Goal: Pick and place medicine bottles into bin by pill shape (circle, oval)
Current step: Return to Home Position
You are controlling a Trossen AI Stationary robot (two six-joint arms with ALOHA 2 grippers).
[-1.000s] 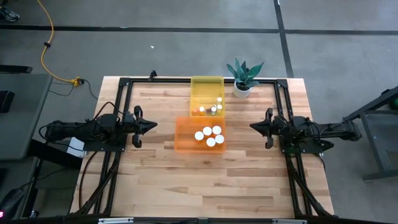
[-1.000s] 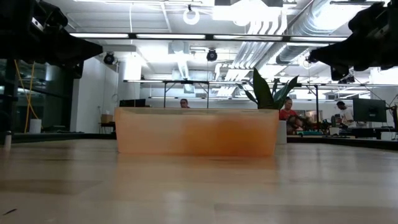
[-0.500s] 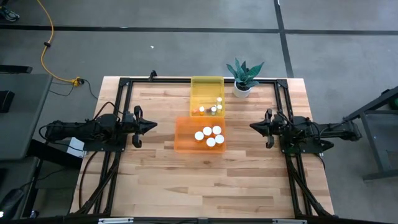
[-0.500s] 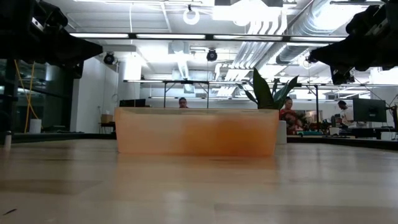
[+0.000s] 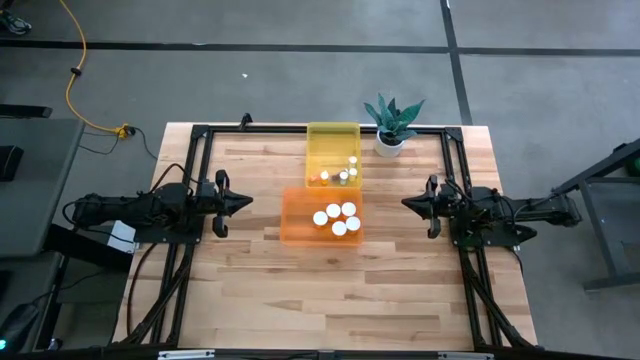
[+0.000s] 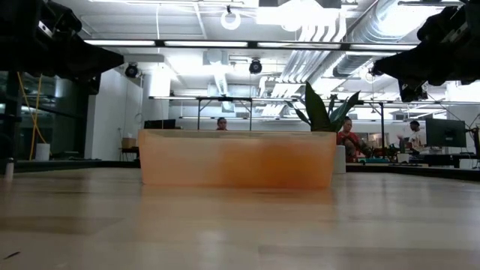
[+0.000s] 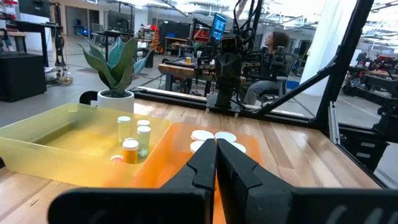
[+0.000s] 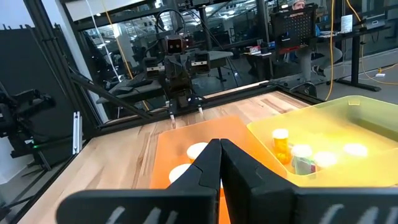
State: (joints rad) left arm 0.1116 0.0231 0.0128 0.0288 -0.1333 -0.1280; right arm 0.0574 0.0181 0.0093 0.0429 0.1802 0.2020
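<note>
- Nothing is shifting against the views of a moment ago. The left tool (image 5: 245, 202) and the right tool (image 5: 405, 203) are staying parked on opposite sides of the bins, each with its fingers pressed together and gripping nothing.
- The wide-capped medicine bottles (image 5: 335, 218) are sitting in the orange bin (image 5: 295, 228) and the narrower medicine bottles (image 5: 340, 176) in the yellow bin (image 5: 325, 140), so the sorting is looking finished.
- The wooden surface (image 5: 300, 290) is also carrying a potted plant (image 5: 390, 125) near the yellow bin. In the room behind, a person (image 6: 415, 136) is standing among desks.

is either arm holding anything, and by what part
Nothing is held. The left tool and right tool are both shut and empty, on either side of the orange bin.
</note>
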